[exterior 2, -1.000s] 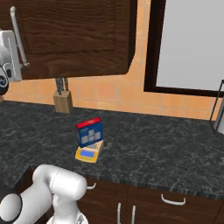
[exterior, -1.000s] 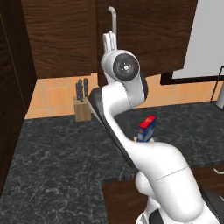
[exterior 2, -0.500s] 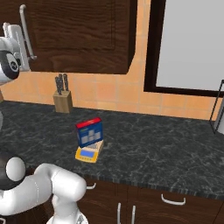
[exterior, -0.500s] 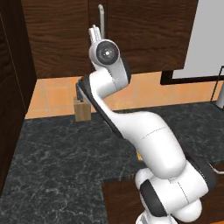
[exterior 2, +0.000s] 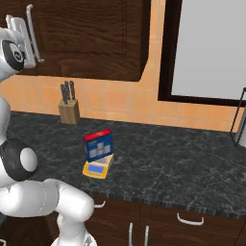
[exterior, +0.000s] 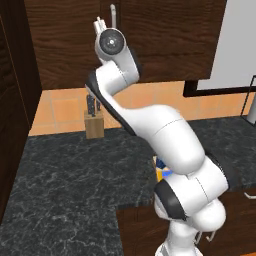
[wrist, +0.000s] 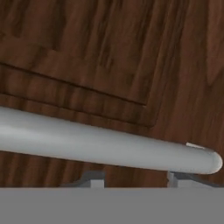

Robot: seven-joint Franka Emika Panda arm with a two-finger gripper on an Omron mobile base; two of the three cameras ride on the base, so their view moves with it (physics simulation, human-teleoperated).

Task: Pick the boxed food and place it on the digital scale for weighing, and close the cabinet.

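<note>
Boxed food (exterior 2: 98, 145): stands upright on the digital scale (exterior 2: 97, 168), on the dark stone tabletop (exterior 2: 168, 163), far below the fingers; this part of the task looks done.

Cabinet (exterior 2: 91, 33): dark wood-grain wall unit. Its door reads as nearly or fully flush in the right base view, but whether a last gap is left cannot be told.

Cabinet handle (wrist: 109, 146): slim silver bar. In the hand view it runs straight across, just ahead of the fingers, with the door panel close behind it.

Gripper (exterior 2: 17, 23): raised high, right at the handle. In the left base view the gripper (exterior: 101, 24) sits just beside the bar's lower part.

Fingers (wrist: 177, 178): only pale stubs show under the bar, one to each side and set well apart, which suggests they are spread. Whether they touch the bar or the door cannot be told.

How the door will likely handle: rigid, hinged, fairly light. It should swing with a steady push and stop hard against the frame.

How the handle will likely handle: smooth, round metal, slippery to pinch and not fragile.

Where to take hold: probably no grip is needed. Pressing flat on the door face next to the bar, or on the bar's middle, should seat the door.

Risk: fingers sliding off the round bar, or being caught between bar and panel.

Knife block (exterior 2: 69, 111): stands against the tiled wall, well below the fingers.
</note>
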